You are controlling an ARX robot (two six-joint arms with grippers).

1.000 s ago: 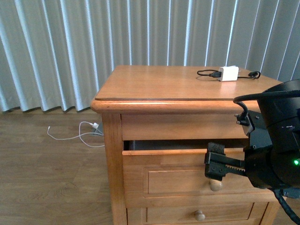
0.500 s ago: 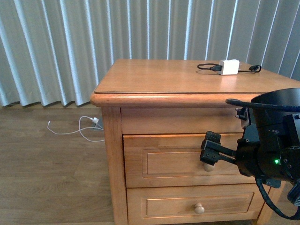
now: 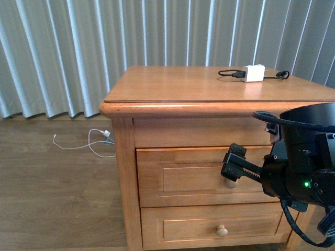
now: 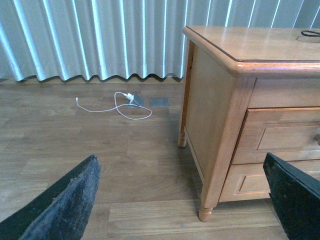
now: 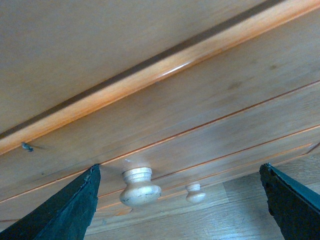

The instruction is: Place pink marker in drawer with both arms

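Left gripper (image 4: 180, 200) hangs low beside the nightstand (image 3: 157, 83), fingers (image 4: 65, 200) spread wide, empty. The drawer (image 3: 193, 178) sits shut; its stiff wooden front looks best taken by the small round knob (image 5: 140, 186). Right gripper (image 3: 234, 164) hovers there, fingers (image 5: 70, 210) apart. The pink marker is nowhere in view.

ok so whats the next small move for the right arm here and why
Probably ease the right hand straight back from the upper drawer. That drawer sits flush and shut in the front view, and the right wrist view shows both fingers spread wide either side of the knob, gripping nothing. The pink marker is nowhere in view, so no more seems needed here.
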